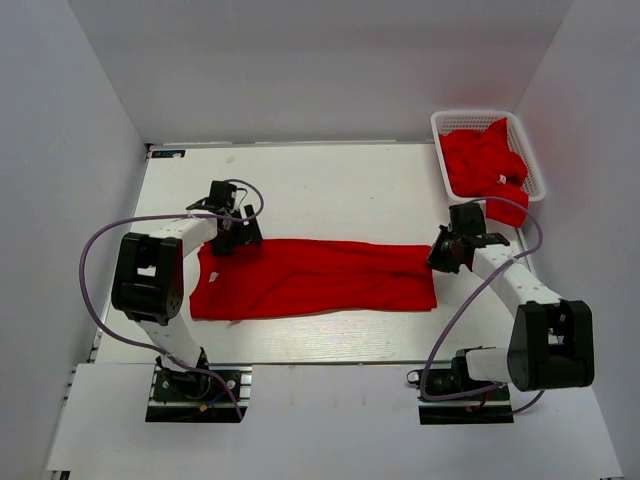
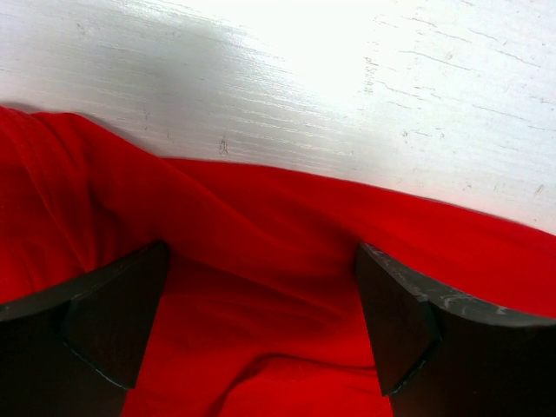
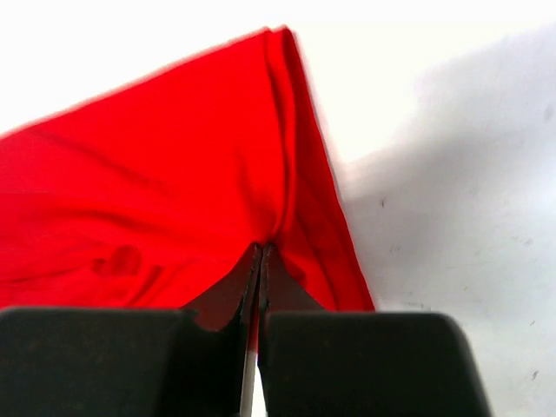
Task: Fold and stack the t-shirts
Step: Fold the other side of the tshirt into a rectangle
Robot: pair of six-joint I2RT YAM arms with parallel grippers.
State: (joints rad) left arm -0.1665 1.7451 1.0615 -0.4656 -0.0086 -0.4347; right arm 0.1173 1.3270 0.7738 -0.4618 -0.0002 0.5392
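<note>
One red t-shirt lies folded into a long strip across the middle of the table. My left gripper hovers over its far left corner, open, with red cloth bunched between the two fingers but not pinched. At the strip's right end my right gripper is shut on the t-shirt's edge, the cloth puckering into the closed jaws. More red t-shirts are heaped in the basket at the far right.
A white lattice basket stands at the far right corner, one shirt hanging over its near rim. White walls close in the table on three sides. Purple cables loop off both arms.
</note>
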